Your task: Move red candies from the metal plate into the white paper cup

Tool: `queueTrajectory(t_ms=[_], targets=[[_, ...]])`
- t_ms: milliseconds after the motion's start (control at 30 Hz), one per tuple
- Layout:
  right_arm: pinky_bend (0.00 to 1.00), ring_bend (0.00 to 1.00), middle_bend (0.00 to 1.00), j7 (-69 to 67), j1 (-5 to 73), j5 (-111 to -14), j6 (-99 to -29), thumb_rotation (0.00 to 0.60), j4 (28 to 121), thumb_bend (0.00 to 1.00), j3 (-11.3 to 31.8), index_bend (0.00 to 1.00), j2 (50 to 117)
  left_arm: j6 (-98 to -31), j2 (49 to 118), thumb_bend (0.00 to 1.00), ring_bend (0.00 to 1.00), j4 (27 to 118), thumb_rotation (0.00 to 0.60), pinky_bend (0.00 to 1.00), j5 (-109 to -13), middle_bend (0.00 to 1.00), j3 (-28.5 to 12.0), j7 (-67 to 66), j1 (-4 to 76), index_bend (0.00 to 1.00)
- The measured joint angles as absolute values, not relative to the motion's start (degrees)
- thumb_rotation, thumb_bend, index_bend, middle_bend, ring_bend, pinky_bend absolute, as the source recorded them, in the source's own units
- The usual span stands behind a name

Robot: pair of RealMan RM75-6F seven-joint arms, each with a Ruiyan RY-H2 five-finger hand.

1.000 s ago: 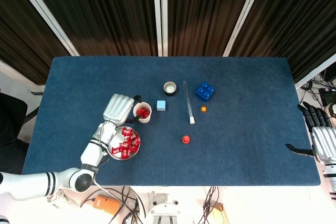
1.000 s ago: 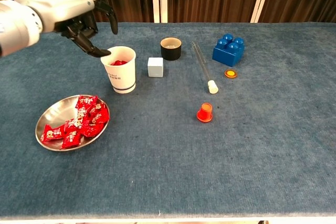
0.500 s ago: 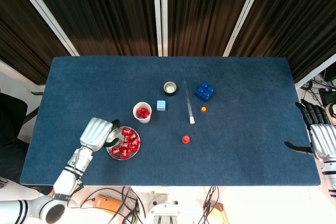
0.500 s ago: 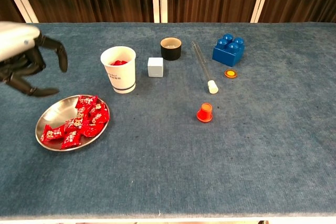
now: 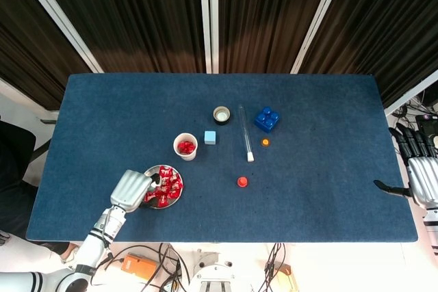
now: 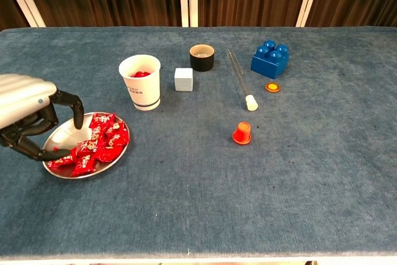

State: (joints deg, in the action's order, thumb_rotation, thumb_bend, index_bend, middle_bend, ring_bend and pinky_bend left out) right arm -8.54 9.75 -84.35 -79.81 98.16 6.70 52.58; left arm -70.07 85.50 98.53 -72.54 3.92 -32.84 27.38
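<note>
Many red candies (image 6: pixel 93 145) are lying heaped in the metal plate (image 6: pixel 64 131), just in front of the white paper cup (image 6: pixel 141 82).
Left hand (image 6: pixel 28 116) is hovering over the plate's left rim, fingers curled apart, gripping nothing; right hand (image 5: pixel 419 172) is waiting spread open, well right of the cup, off the desk (image 6: pixel 248 184).
</note>
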Motion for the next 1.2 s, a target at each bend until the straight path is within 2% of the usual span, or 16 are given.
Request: queueTrajectory(t_ms=[700,867,1067,1200], targets=[[0.03,0.0,0.0,-8.28,10.28,-84.19,-78.65,0.6,97.86,0.06,6.26,0.0,53.42,-67.99,87.09,0.22,0.87,96.34,0.6,0.8,-67.8,0.91,3.02,-38.57,25.87,0.48],[0.03,0.0,0.0,-8.41,10.35,-84.07,-78.48,0.6,97.7,0.06,6.21,0.0,53.5,-67.09,87.52,0.26,0.87,95.49,0.6,0.8,-67.77,0.91,2.61,-37.66,25.99,0.52],[0.03,0.0,0.0,-8.59,10.32,-83.88,-78.45,0.6,97.54,0.06,6.19,0.0,53.59,-65.92,87.68,0.36,0.87,94.7,0.6,0.8,-68.04,0.91,2.3,-36.13,26.2,0.59],[0.03,0.0,0.0,-8.89,10.28,-83.93,-78.56,0.6,97.32,0.06,6.16,0.0,53.81,-66.41,86.96,0.37,0.87,95.37,0.6,0.8,-69.27,0.91,1.47,-35.61,26.46,0.6]])
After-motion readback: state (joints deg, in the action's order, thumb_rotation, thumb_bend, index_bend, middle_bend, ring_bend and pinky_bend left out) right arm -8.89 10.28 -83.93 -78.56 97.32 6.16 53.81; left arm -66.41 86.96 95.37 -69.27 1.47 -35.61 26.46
